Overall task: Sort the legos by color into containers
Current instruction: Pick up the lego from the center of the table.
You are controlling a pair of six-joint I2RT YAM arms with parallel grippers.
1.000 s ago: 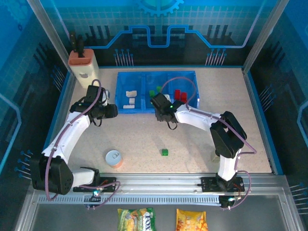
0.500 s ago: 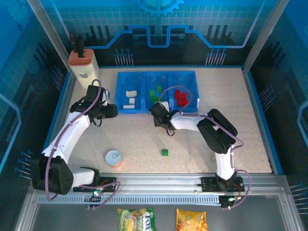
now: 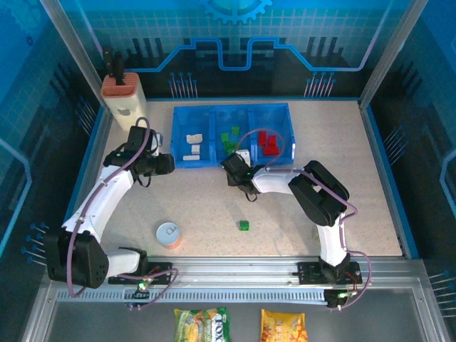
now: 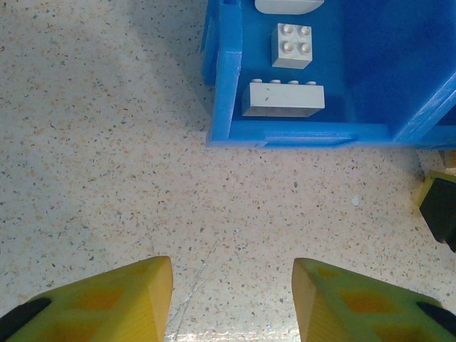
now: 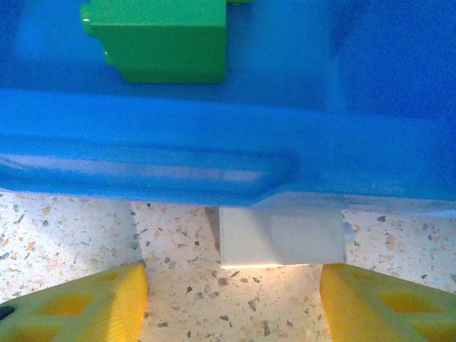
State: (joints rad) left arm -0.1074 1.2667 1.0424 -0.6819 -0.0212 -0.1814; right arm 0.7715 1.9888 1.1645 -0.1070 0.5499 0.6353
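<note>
The blue three-compartment tray holds white legos on the left, green ones in the middle and red ones on the right. A loose green lego lies on the table in front. A white lego sits on the table against the tray's front wall, just beyond my right gripper, which is open and does not touch it. A green lego shows inside the tray. My left gripper is open over bare table near the tray's left corner, beside the three white legos in the tray.
A round white-topped can stands near the left arm's base. The beige holder with an orange top is at the back left. Two snack bags lie below the table's near rail. The right gripper's finger shows in the left wrist view.
My right gripper has opened and drawn back a little from the tray, with its elbow folding in. The white lego now rests against the tray's front wall. The left arm has not moved.
</note>
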